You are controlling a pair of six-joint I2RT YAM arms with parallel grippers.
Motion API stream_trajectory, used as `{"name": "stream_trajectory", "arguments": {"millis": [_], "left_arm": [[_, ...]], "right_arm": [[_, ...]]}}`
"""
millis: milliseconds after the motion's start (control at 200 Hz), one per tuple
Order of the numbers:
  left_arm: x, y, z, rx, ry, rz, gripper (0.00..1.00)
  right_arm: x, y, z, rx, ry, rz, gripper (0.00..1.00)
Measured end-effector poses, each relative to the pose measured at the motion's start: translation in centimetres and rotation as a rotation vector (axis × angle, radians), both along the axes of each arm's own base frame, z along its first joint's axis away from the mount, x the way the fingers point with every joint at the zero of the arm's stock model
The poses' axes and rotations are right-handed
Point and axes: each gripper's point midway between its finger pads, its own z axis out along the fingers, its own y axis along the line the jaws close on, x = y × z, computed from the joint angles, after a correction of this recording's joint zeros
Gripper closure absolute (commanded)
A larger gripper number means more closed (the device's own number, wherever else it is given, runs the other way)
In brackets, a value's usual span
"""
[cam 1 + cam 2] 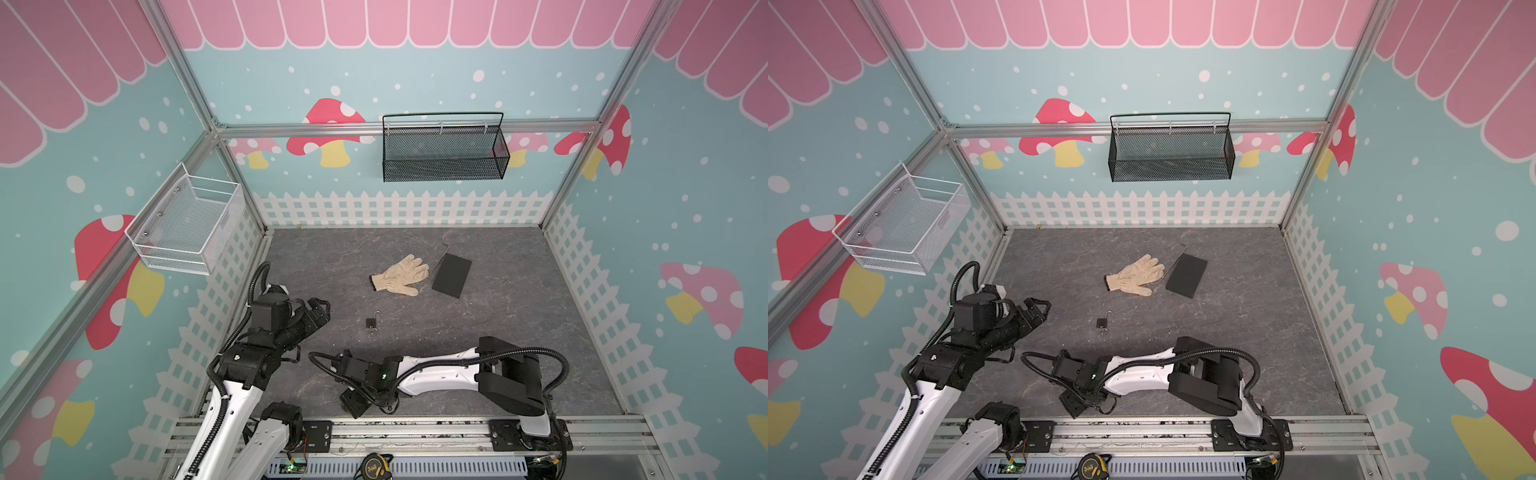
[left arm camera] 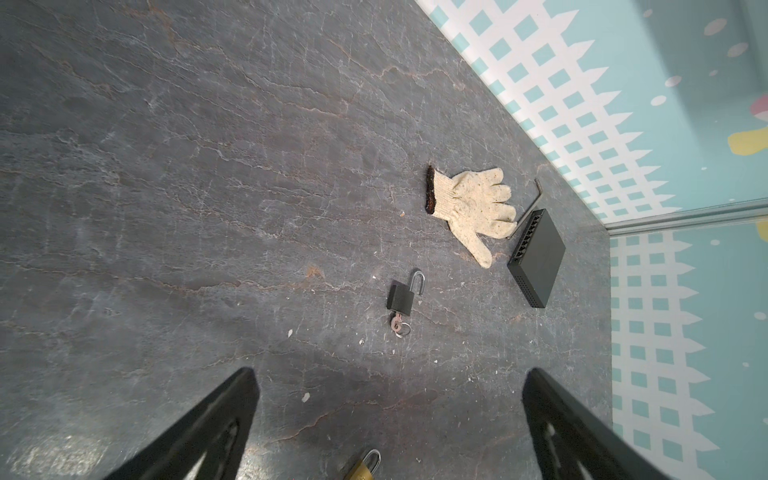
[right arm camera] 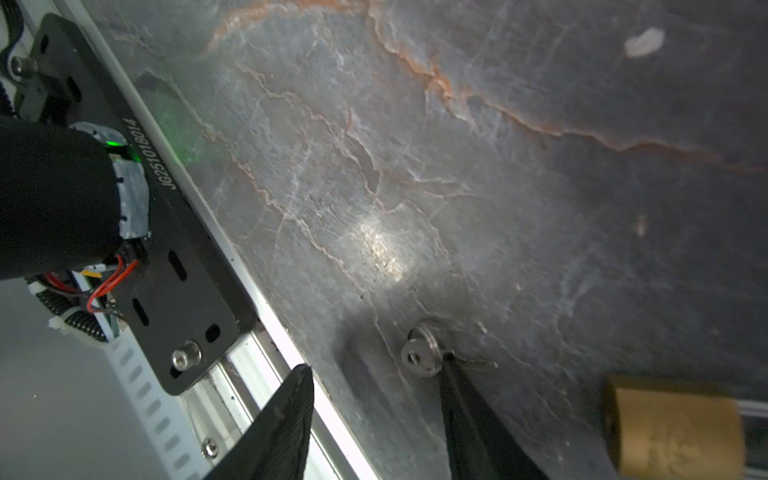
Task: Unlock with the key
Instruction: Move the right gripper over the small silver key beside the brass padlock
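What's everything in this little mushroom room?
Black padlock: one, black, mid-table, shackle open, inserted key.
Brass padlock: one, gold, table front.
Loose key: one, silver, near brass padlock.
Glove: one, cream, table back.
Box: one, black, beside glove.
Hex key: one, grey, along box.
White basket: one, left wall.
Black basket: one, back wall.
Tape measure: one, black-yellow, front rail.
Table: one, grey.
Left pincer: one, black, open.
Right pincer: one, black, open, at loose key.

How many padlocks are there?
2. The small black padlock, shackle open, lies near the cream knitted glove. The brass padlock lies beside the right pincer, hidden under that arm in both top views. Others could hide there too.
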Motion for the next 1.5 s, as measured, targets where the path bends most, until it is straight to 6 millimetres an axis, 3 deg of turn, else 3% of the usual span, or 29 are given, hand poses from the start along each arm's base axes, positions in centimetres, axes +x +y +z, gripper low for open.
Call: {"name": "stream_trajectory", "arguments": {"millis": [275,370,550,830,1191,1386,1501], "left_arm": [[-0.2,0.8,0.7,0.008,-0.033,0.046,0.01],[-0.2,1.0,0.8,0.009,-0.037,0.059,0.01],[-0.4,1.2,1.0,0.003,-0.046,0.078,0.01],[-0.5,1.3,1.3,-0.007,-0.054,0.088,0.01],[-0.9,1.4,1.5,-0.034,-0.071,0.112,0.01],[-1.2,2.1,2.2,-0.039,-0.106,0.151,0.01],[-1.6,2.6,2.6,-0.038,-0.128,0.178,0.01]], "right_arm": [[1.8,1.5,-0.2,-0.013,-0.083,0.036,0.49],[2.1,1.6,-0.3,-0.024,-0.098,0.057,0.57],[2.5,1.6,-0.4,-0.045,-0.128,0.086,0.59],[2.6,0.2,-0.6,-0.094,-0.142,0.093,0.59],[2.8,-3.6,-0.6,-0.190,-0.167,0.061,0.56],[2.2,-2.9,0.2,-0.167,-0.173,0.082,0.57],[2.1,-1.5,1.2,-0.121,-0.183,0.104,0.60]]}}
